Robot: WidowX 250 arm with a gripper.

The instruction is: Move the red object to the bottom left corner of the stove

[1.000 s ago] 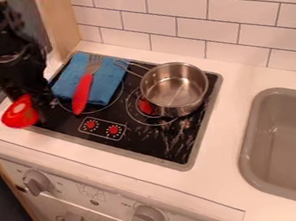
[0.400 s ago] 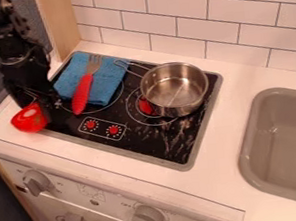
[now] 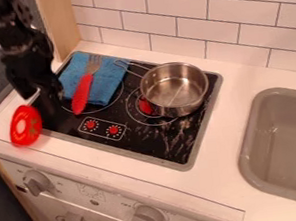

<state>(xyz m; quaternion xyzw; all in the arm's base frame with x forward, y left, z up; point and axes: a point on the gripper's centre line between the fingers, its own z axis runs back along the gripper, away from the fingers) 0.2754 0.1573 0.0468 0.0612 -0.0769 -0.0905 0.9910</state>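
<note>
The gripper (image 3: 40, 100) is located at the left edge of the stove (image 3: 173, 163), fingers apart. The red object (image 3: 26, 125) is located at the bottom left corner, near the gripper. The towel (image 3: 110, 79) lies at the top left corner; the fork (image 3: 83, 91) lies on it. The pot (image 3: 174, 89) sits toward the right edge.

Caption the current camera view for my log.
Gripper near a red object at the bottom left corner of the stove, with a steel pot, and a fork on blue cloth.
</note>
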